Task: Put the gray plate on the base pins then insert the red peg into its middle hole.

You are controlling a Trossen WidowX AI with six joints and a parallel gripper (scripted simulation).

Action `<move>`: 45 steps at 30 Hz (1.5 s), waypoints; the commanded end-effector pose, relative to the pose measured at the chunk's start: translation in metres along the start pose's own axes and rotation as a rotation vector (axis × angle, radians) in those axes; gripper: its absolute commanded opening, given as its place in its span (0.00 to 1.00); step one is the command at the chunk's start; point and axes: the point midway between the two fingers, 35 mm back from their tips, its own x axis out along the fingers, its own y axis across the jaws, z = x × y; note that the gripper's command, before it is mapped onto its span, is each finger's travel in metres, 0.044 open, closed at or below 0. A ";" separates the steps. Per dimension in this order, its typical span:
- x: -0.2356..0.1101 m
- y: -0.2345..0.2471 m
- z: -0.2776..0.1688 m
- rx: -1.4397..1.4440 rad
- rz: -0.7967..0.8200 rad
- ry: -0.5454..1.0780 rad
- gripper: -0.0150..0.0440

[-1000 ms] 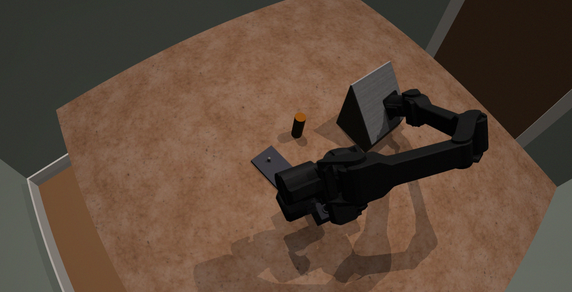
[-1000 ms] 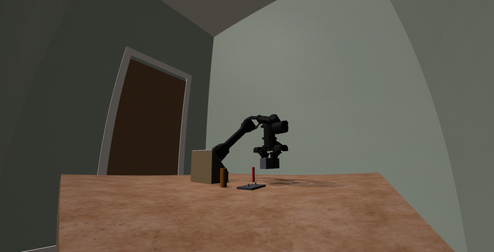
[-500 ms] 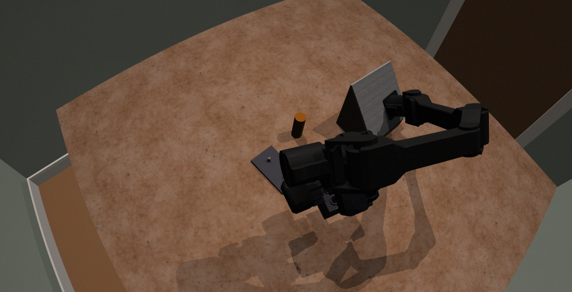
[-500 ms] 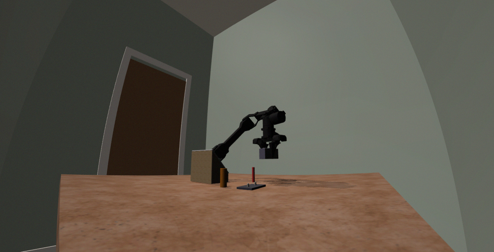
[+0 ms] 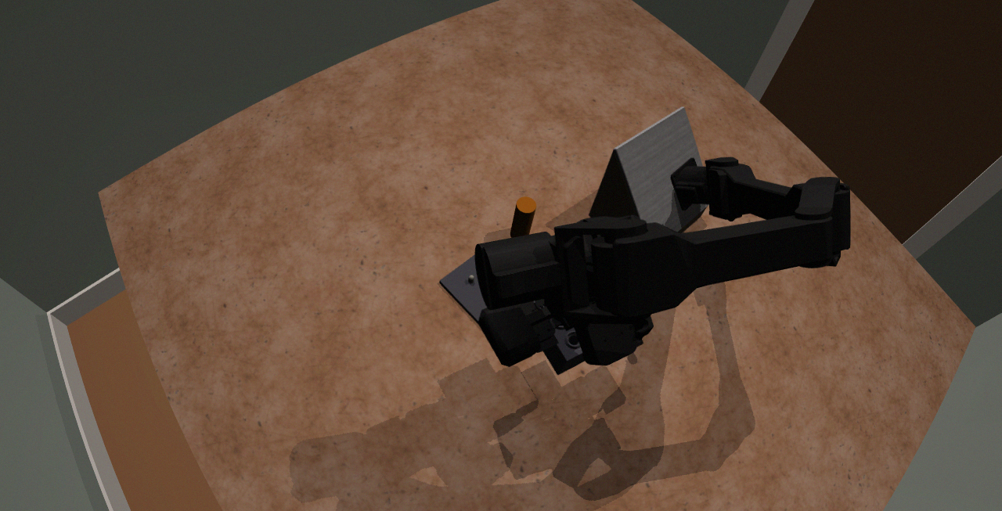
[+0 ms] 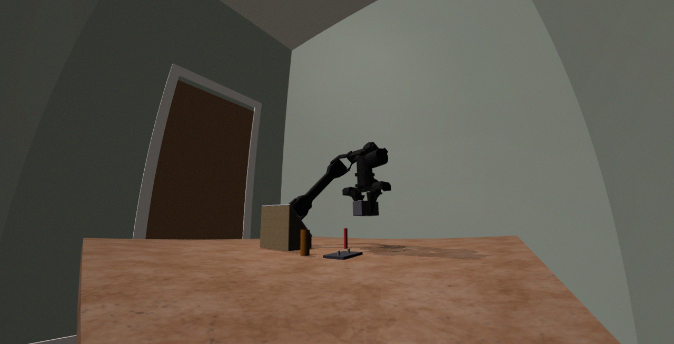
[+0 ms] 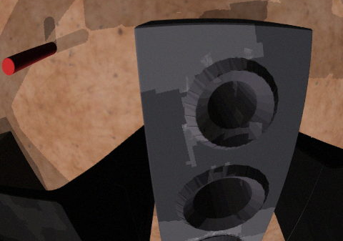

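Observation:
My gripper (image 5: pixel 560 336) (image 6: pixel 366 201) (image 7: pixel 202 128) is shut on the gray plate (image 5: pixel 562 359) (image 6: pixel 360 208) (image 7: pixel 162 62), one finger at each long side. The plate hangs level, well above the table, and its round holes show in the wrist view. The dark base (image 5: pixel 456 274) (image 6: pixel 331 256) lies flat on the table below and beside the plate, partly hidden by the arm in the top view. Its two pins stand bare in the exterior view. The red peg (image 6: pixel 345 238) (image 7: pixel 30 57) stands upright behind the base in the exterior view; I cannot make it out in the top view.
An orange cylinder (image 5: pixel 522 219) (image 6: pixel 305 243) stands upright near the base. A large wedge-shaped block (image 5: pixel 651 175) (image 6: pixel 275 228) stands beside the arm's mount. The arm's shadow falls across the table (image 5: pixel 315 178) (image 6: pixel 283 294).

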 end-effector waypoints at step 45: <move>0.072 -0.012 -0.129 -0.251 0.013 0.000 0.25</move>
